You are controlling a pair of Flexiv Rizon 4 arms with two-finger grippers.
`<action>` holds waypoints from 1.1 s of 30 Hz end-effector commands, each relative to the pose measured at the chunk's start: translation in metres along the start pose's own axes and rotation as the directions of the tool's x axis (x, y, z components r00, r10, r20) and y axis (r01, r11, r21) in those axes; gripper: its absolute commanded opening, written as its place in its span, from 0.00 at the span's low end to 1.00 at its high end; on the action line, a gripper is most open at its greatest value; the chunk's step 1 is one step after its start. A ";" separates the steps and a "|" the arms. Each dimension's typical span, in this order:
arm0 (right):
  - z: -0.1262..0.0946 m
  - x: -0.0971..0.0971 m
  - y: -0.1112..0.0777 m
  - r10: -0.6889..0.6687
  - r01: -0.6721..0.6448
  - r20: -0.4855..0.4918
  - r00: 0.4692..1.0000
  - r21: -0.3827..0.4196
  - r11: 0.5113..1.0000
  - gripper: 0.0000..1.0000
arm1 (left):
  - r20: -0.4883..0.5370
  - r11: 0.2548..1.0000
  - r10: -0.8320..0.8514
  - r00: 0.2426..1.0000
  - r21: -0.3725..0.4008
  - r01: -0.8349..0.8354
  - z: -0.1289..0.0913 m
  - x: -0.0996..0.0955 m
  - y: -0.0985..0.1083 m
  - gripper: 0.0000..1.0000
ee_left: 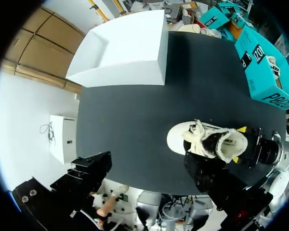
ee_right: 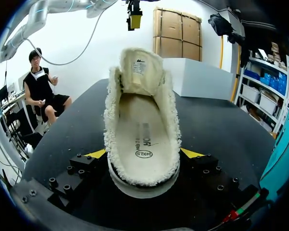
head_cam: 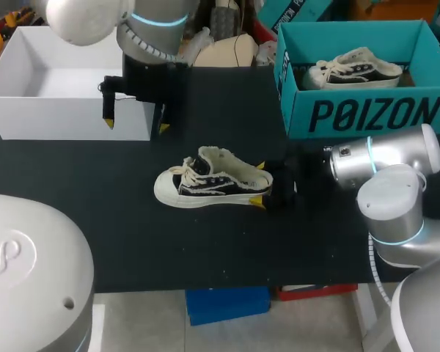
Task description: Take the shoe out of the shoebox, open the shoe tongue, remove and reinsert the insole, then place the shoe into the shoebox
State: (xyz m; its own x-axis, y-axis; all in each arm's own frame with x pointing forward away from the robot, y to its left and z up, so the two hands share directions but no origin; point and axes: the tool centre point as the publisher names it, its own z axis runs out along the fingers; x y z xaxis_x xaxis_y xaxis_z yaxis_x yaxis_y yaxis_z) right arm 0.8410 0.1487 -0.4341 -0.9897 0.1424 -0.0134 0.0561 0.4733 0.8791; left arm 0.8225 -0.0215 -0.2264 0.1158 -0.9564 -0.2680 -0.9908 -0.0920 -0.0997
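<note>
Closest to the right wrist lens is the heel of the shoe, and our right claw is closed on it. One yellow tip presses each side of the heel, with the fingers standing as far apart as the shoe is wide. From above, the shoe sits upright on its sole in the middle of the black worktop, toe toward our left side. It is well apart from the teal shoebox, where a second shoe rests. The fleecy tongue stands up and away from the opening, and the insole lies flat inside. We judge removing the insole to be the step in hand.

Our left claw hangs wide open and empty just in front of the white box, well apart from the shoe.

Several things could go wrong from here. We hold the shoe only by its soft heel, so a pull on the insole may drag or tip the whole shoe, or work it out of the grip. The fleece lining crowds the insole's edge, so the left claw could pinch lining instead or fail to get under that edge. Coming in at the heel end risks knocking our right claw, and the loose laces could snag a finger.
</note>
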 end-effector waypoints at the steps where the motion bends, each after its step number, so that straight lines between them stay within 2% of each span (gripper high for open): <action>1: 0.001 0.000 0.001 0.002 -0.002 0.002 1.000 0.002 1.000 0.00 | 0.053 0.999 0.028 0.998 0.024 -0.030 0.005 0.020 0.015 1.00; 14: 0.001 0.000 0.001 0.002 -0.002 0.002 1.000 0.002 1.000 0.00 | 0.035 0.988 0.156 0.987 0.003 -0.156 0.014 0.061 0.029 1.00; 20: 0.001 0.000 0.001 0.002 -0.002 0.002 1.000 0.002 1.000 0.00 | 0.028 0.994 0.106 0.994 -0.033 -0.105 0.016 0.084 0.026 1.00; 25: 0.001 0.000 0.001 0.002 -0.002 0.002 1.000 0.002 1.000 0.00 | -0.022 0.996 0.064 0.998 -0.063 -0.065 0.021 0.101 0.024 1.00; 28: 0.001 0.000 0.001 0.002 -0.002 0.002 1.000 0.002 1.000 0.00 | -0.057 0.993 0.070 0.996 -0.089 -0.075 0.024 0.110 0.025 1.00; 33: 0.001 0.000 0.001 0.002 -0.002 0.002 1.000 0.002 1.000 0.00 | -0.056 0.993 0.032 0.998 -0.111 -0.038 0.034 0.119 0.024 1.00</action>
State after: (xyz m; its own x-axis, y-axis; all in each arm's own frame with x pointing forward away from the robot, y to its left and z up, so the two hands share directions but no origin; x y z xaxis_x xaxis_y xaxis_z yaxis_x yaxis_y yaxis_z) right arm 0.8410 0.1487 -0.4341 -0.9897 0.1423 -0.0135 0.0561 0.4734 0.8791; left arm 0.8100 -0.1241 -0.2837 0.0768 -0.9740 -0.2134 -0.9967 -0.0802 0.0077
